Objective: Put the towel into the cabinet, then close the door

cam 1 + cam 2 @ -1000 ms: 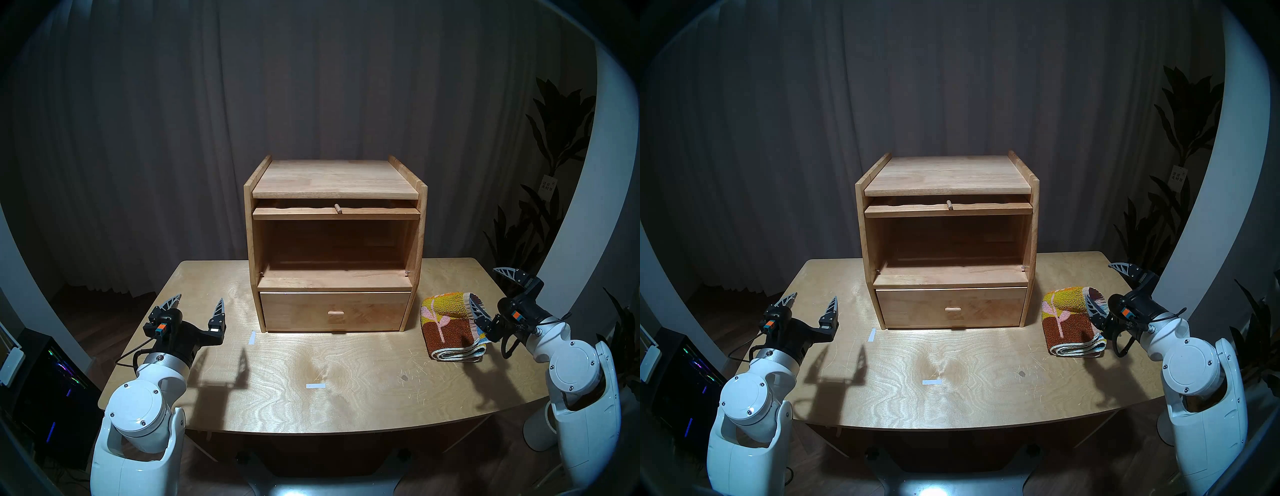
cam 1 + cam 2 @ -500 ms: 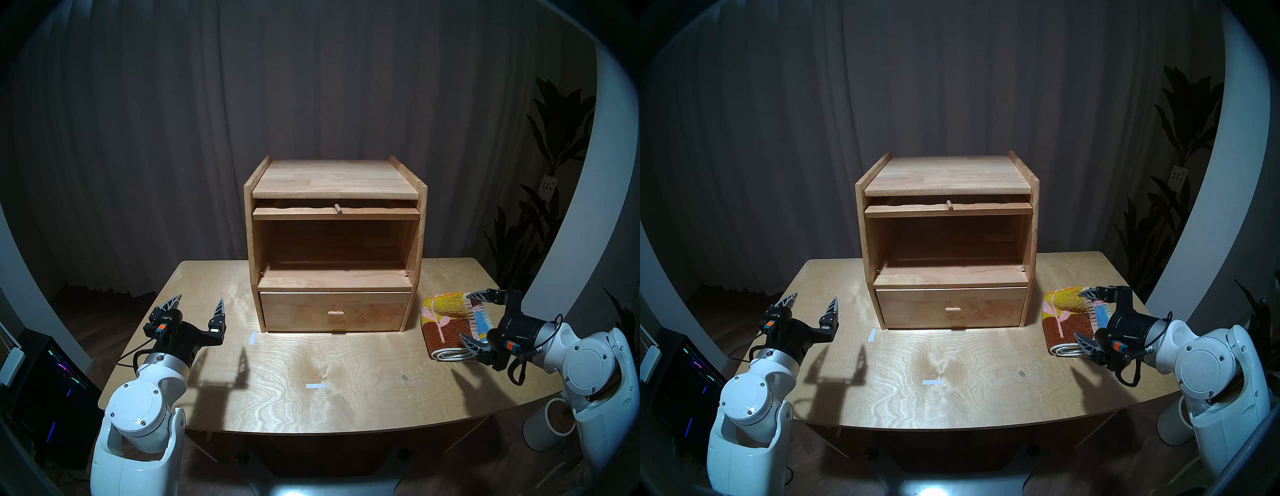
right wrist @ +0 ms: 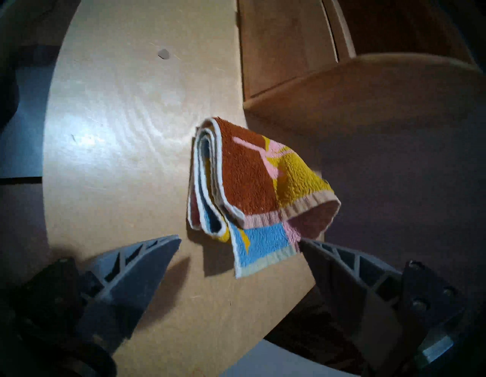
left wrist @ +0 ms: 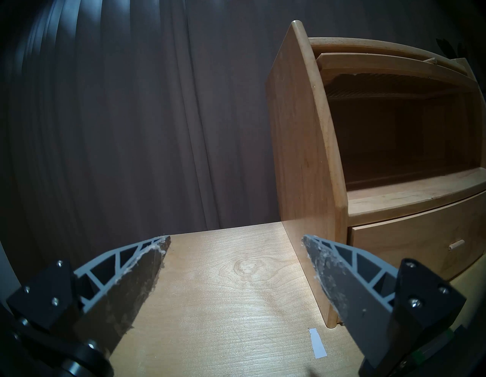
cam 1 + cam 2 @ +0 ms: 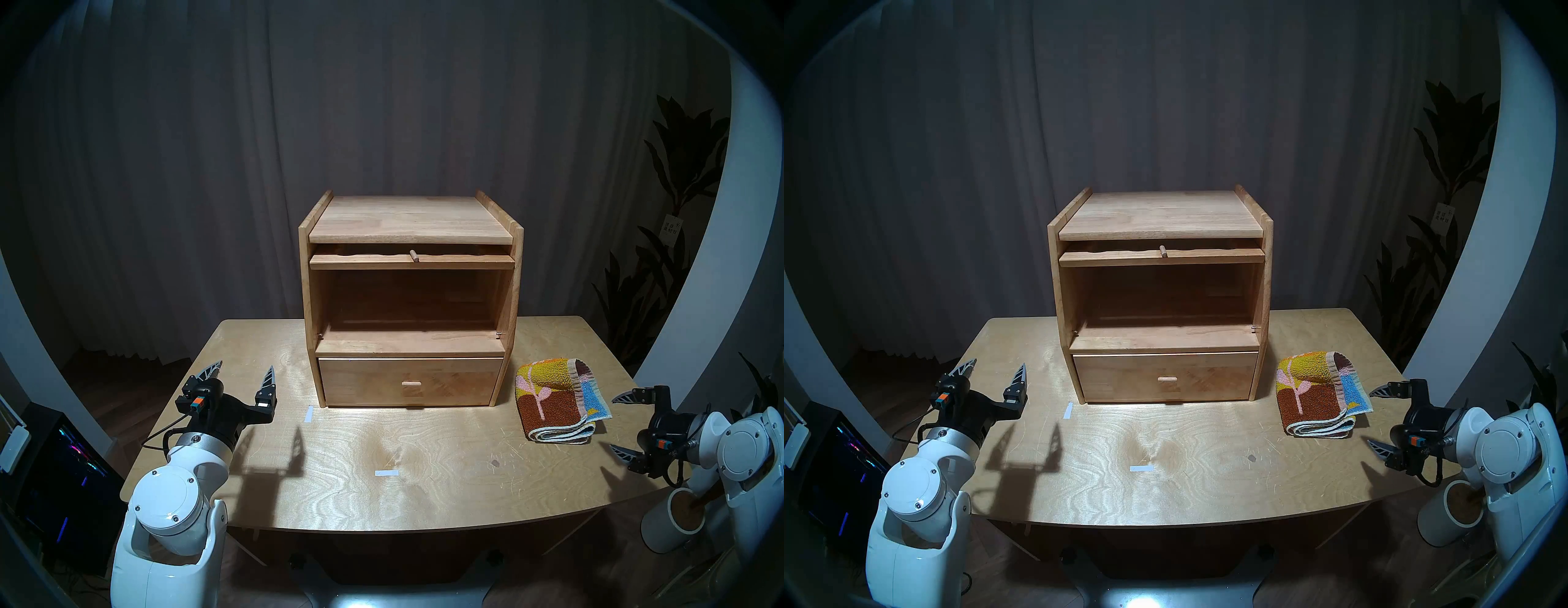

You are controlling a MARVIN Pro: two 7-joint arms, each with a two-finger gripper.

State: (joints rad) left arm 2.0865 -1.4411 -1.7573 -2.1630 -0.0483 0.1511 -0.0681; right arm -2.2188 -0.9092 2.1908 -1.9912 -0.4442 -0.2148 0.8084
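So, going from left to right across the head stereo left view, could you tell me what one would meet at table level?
Left gripper → tape strip → cabinet → towel → right gripper

Almost no writing can be read in these views. A small white paper tag hangs on the dark leafy plant at the right side of the room and carries a few dark printed characters, but they are too small to make out. The two white strips of tape on the light plywood bench are blank, and the light-wood cabinet and the mustard and brown folded towel show no label or brand.
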